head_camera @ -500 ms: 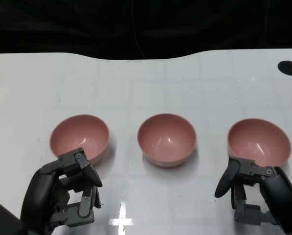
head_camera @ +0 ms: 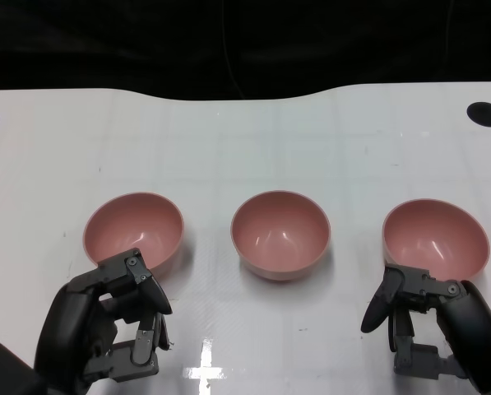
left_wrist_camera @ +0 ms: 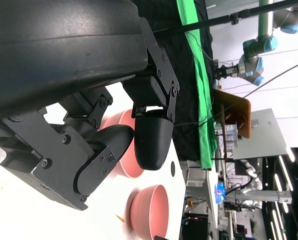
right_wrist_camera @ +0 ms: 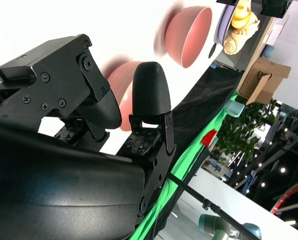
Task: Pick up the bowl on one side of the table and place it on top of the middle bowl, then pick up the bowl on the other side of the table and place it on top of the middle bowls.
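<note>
Pink, glossy and likely light, slippery plastic, the left bowl (head_camera: 133, 230), middle bowl (head_camera: 280, 234) and right bowl (head_camera: 434, 239) sit apart in a row (best pinched at the rim), just beyond the empty, nearly closed left hand (head_camera: 105, 329) and right hand (head_camera: 430, 325).

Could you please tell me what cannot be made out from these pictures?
- Head view: the near rim of the left bowl is covered by the left hand.
- Head view: the right hand is cut off by the frame's lower edge.
- Right wrist view: the right bowl is largely hidden behind the fingers.
</note>
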`<state>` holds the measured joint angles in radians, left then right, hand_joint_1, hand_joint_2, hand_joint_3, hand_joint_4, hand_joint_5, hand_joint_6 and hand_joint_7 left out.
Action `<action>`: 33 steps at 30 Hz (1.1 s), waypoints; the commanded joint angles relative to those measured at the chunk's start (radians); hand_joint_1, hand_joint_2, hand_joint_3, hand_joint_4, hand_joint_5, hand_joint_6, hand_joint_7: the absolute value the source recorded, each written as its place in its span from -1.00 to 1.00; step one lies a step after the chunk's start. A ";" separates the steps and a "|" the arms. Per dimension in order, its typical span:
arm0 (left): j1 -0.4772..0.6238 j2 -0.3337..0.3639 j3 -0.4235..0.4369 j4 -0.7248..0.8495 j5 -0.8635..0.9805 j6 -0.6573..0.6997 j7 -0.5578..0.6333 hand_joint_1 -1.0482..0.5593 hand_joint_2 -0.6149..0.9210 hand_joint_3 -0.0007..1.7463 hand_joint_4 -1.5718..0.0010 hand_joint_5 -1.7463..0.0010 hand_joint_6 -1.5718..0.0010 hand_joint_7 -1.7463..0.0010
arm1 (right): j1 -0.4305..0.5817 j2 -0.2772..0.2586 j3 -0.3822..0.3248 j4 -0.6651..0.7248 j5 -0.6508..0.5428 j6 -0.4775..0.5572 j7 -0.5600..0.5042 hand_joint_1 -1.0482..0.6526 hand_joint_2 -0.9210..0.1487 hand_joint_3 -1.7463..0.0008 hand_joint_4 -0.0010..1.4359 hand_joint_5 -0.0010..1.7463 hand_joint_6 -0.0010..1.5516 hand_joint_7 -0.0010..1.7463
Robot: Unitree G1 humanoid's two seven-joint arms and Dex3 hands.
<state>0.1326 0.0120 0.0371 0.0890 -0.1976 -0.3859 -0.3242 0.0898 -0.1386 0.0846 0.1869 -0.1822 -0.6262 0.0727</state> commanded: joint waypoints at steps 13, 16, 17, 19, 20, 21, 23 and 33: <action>0.009 0.013 0.003 -0.006 -0.004 -0.002 -0.001 0.16 0.27 0.69 -0.15 -0.94 -0.07 -0.75 | -0.014 -0.060 -0.015 -0.021 -0.073 0.003 -0.020 0.12 -0.10 -0.18 -0.05 0.45 -0.08 -0.02; 0.009 0.013 0.003 -0.006 -0.004 -0.002 -0.001 0.16 0.27 0.70 -0.16 -0.94 -0.07 -0.75 | -0.014 -0.060 -0.015 -0.021 -0.075 0.004 -0.022 0.12 -0.11 -0.17 -0.05 0.44 -0.07 -0.03; 0.009 0.013 0.003 -0.006 -0.004 -0.002 -0.001 0.16 0.27 0.70 -0.16 -0.94 -0.07 -0.75 | -0.014 -0.060 -0.015 -0.022 -0.075 0.004 -0.022 0.12 -0.11 -0.17 -0.05 0.44 -0.07 -0.04; 0.010 0.015 0.004 -0.005 0.003 -0.010 0.001 0.16 0.27 0.69 -0.15 -0.94 -0.07 -0.75 | -0.010 -0.100 -0.026 -0.074 -0.190 0.059 -0.046 -0.07 -0.41 0.30 -0.32 0.17 -0.32 -0.28; 0.011 0.016 0.004 -0.005 0.005 -0.012 0.001 0.16 0.27 0.69 -0.15 -0.94 -0.06 -0.75 | -0.008 -0.111 -0.029 -0.092 -0.225 0.078 -0.055 -0.14 -0.63 0.60 -0.40 0.04 -0.37 -0.43; 0.011 0.016 0.004 -0.005 0.006 -0.013 0.001 0.16 0.27 0.69 -0.15 -0.94 -0.06 -0.75 | -0.007 -0.116 -0.029 -0.104 -0.246 0.092 -0.061 -0.17 -0.75 0.76 -0.43 -0.03 -0.39 -0.52; 0.011 0.016 0.004 -0.005 0.006 -0.013 0.002 0.16 0.28 0.68 -0.14 -0.94 -0.06 -0.75 | -0.004 -0.119 -0.024 -0.113 -0.252 0.105 -0.069 -0.20 -0.86 0.91 -0.46 -0.08 -0.39 -0.61; 0.011 0.017 0.003 -0.005 0.005 -0.013 0.002 0.16 0.28 0.68 -0.14 -0.95 -0.06 -0.75 | -0.001 -0.128 -0.011 -0.126 -0.253 0.124 -0.081 -0.21 -0.92 0.97 -0.46 -0.11 -0.37 -0.68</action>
<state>0.1332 0.0154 0.0369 0.0891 -0.1959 -0.3873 -0.3242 0.0816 -0.2474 0.0794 0.0710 -0.4348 -0.5070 0.0030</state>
